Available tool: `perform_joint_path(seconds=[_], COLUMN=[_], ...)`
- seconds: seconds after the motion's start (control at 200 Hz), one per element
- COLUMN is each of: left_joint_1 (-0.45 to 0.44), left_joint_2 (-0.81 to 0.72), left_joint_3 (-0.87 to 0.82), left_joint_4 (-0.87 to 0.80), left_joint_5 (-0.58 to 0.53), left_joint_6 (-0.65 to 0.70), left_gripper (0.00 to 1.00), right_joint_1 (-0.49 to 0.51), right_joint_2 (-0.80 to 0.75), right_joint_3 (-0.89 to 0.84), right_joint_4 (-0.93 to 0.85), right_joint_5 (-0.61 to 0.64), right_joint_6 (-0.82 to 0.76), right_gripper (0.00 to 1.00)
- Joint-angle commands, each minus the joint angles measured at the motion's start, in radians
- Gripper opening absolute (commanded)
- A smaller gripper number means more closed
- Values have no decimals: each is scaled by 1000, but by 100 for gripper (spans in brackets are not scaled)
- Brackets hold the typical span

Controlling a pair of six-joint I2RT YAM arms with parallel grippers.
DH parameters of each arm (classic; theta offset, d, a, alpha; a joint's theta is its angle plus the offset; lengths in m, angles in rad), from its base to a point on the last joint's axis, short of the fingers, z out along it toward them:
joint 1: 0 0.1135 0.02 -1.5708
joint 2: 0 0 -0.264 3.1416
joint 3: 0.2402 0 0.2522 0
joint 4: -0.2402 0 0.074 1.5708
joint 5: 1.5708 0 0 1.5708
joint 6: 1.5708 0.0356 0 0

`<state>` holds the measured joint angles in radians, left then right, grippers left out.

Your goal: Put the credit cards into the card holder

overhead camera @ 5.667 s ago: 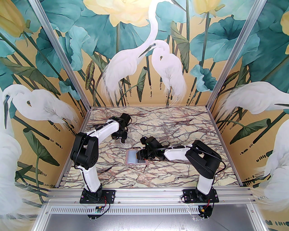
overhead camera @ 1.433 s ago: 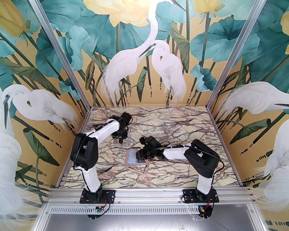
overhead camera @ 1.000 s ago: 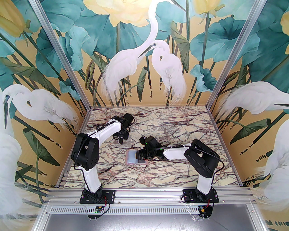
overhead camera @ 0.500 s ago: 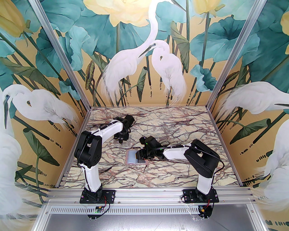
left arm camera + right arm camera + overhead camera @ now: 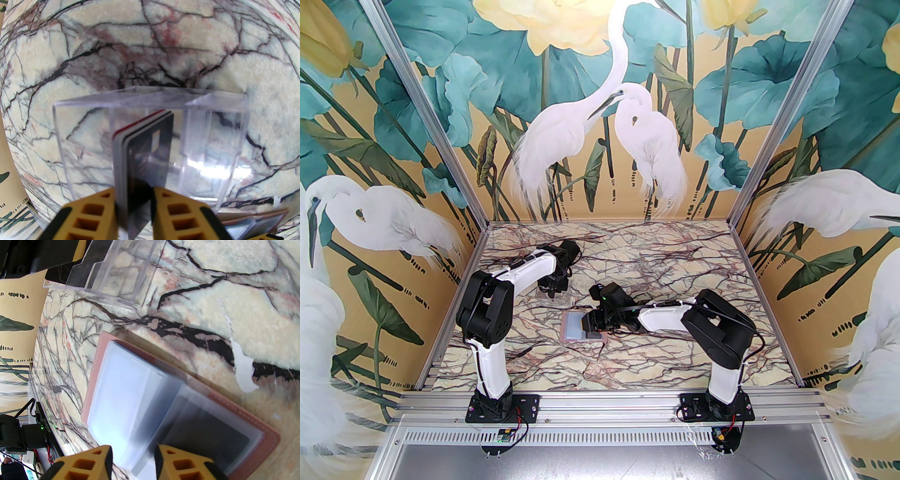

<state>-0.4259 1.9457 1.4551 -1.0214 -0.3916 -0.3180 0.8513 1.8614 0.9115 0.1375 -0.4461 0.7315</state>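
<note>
The left end effector straddles the credit cards, upright in the clear plastic box; I cannot tell whether it grips them. Nearer right, the card holder lies open on the surface, one dark card seemingly sleeved, under the half-spread right end effector.

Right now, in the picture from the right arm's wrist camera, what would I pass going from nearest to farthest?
Yellow-fingered right gripper → dusty-pink leather-like card holder, lying open with pale clear sleeves → small clear plastic box.
</note>
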Motion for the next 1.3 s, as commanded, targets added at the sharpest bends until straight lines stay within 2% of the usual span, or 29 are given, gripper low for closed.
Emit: perform_joint_path(seconds=[0.0,0.265,0.595,0.995,1.07,1.145,1.29], left_joint_1=[6,5,4,5,4,4,10], left_joint_2=[-7,-44,-65,-95,-111,-146,-261], left_joint_3=[0,10,11,19,15,7,-27], left_joint_4=[-6,-23,-35,-67,-65,-53,2], left_joint_5=[-20,-6,-1,-52,-58,-49,39], left_joint_6=[18,31,34,33,33,30,27], left_gripper=[28,37,26,22,27,40,56], right_joint_1=[5,6,8,8,8,9,9], right_joint_2=[23,25,23,24,24,21,0], right_joint_3=[19,23,22,24,23,22,4], right_joint_4=[-18,-23,-25,-26,-26,-25,-11], right_joint_5=[-8,-9,-8,-8,-8,-6,9], right_joint_6=[-15,-19,-20,-20,-20,-21,-20], right_gripper=[38,38,38,38,38,38,38])
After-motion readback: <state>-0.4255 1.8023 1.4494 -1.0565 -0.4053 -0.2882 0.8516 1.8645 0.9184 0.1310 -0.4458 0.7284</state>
